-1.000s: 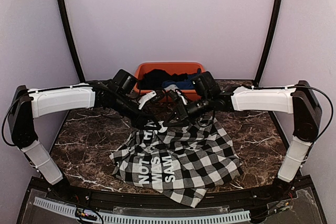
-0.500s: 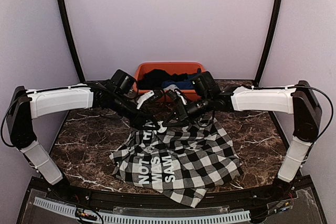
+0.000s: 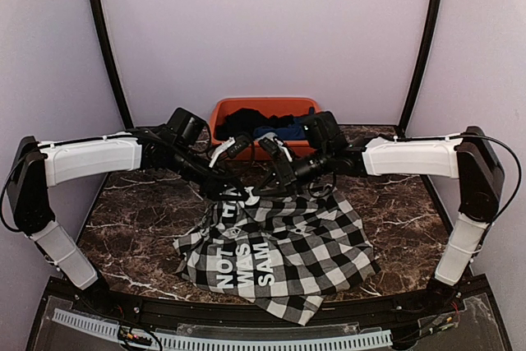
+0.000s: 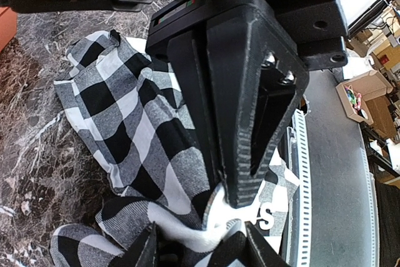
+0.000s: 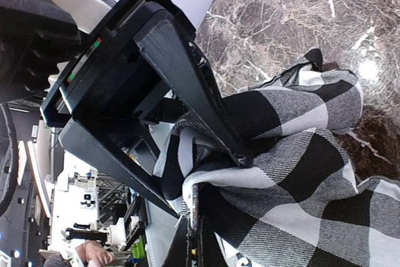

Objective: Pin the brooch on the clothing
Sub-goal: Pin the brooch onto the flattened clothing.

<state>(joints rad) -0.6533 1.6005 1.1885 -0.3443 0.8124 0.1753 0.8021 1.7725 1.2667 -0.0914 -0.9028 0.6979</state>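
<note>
The black-and-white check shirt (image 3: pixel 288 244), with white letters printed on the checks, lies on the marble table; its far edge is lifted between both grippers. My left gripper (image 5: pixel 209 186) is shut on a bunched fold of the shirt (image 5: pixel 294 173); it also shows in the top view (image 3: pixel 273 188). My right gripper (image 4: pixel 225 195) is shut on the brooch (image 4: pixel 215 212), a thin pale disc at its fingertips, which touches that fold. The brooch shows edge-on in the right wrist view (image 5: pixel 195 214). In the top view the left gripper (image 3: pixel 230 195) meets the right one above the shirt (image 4: pixel 125 123).
An orange bin (image 3: pixel 220 111) stands at the back centre with a plain black garment (image 3: pixel 245 125) and a blue one (image 3: pixel 267 131) in it. Marble table (image 3: pixel 136 211) shows on both sides of the shirt. A white slotted rail (image 3: pixel 246 340) runs along the near edge.
My left wrist has shifted slightly to the left and back, and the shirt's far edge is gathered a little more. The right arm has hardly moved.
</note>
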